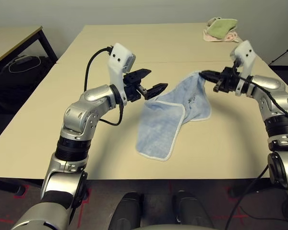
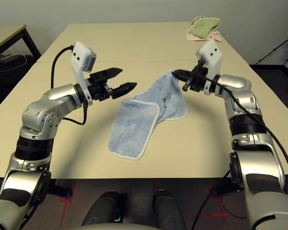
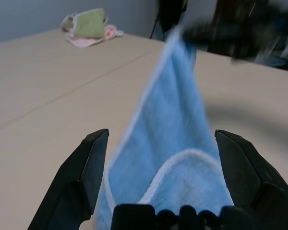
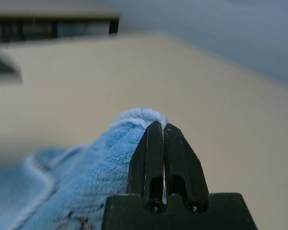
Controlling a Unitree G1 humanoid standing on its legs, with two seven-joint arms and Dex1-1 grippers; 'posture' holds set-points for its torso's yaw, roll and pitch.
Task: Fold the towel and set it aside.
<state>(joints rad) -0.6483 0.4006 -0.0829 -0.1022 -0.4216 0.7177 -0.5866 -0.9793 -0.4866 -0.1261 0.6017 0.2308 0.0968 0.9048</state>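
Right hand (image 1: 204, 75) pinches towel (image 1: 170, 115) corner (lifted).

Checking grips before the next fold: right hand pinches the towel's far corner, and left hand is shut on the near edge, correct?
Not quite. The left hand is open, holding nothing, as the left wrist view shows. The right hand does pinch the towel.

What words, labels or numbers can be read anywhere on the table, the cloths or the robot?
No readable text anywhere.
towel: a small dark embroidered mark, too small to read as letters.
pile of green and pink cloths: no label visible.
left end effector, open, and right end effector, shut on the towel's corner: plain black, no markings.
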